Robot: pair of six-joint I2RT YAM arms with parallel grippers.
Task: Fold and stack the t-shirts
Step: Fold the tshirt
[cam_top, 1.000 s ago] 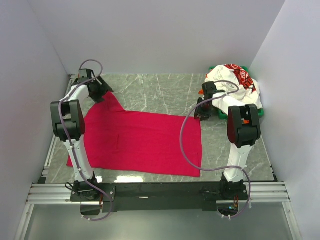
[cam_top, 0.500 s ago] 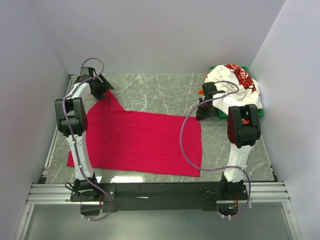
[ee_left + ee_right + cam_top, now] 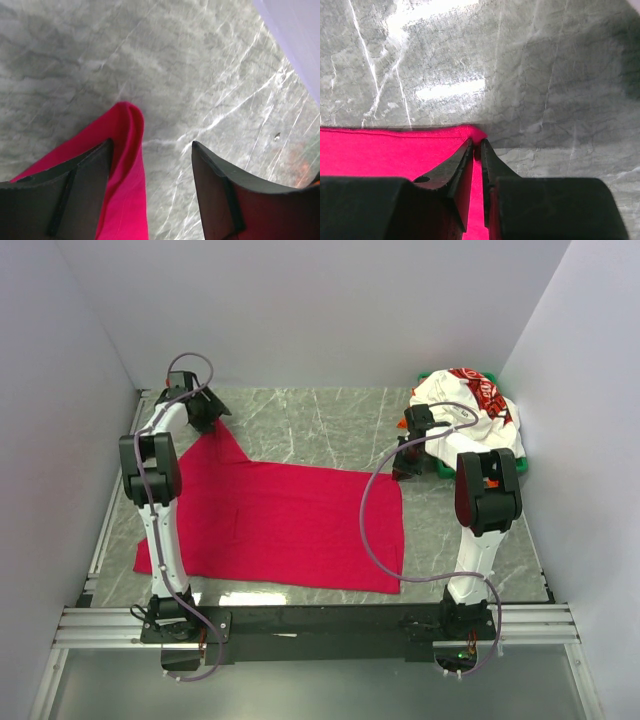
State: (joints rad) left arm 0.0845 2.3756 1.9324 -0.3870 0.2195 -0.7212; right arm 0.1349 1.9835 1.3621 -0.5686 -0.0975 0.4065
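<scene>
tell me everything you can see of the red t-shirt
The red t-shirt is plain crimson soft cloth, spread flat and mostly smooth on the marble table, one sleeve pointing to the far left. The right end effector pinches its far right corner; the open left end effector hangs over the sleeve tip.

green item [image 3: 441, 470] mostly under white shirt [image 3: 470, 405] | red shirt [image 3: 125, 200] cut off btm edge, L wrist
</scene>
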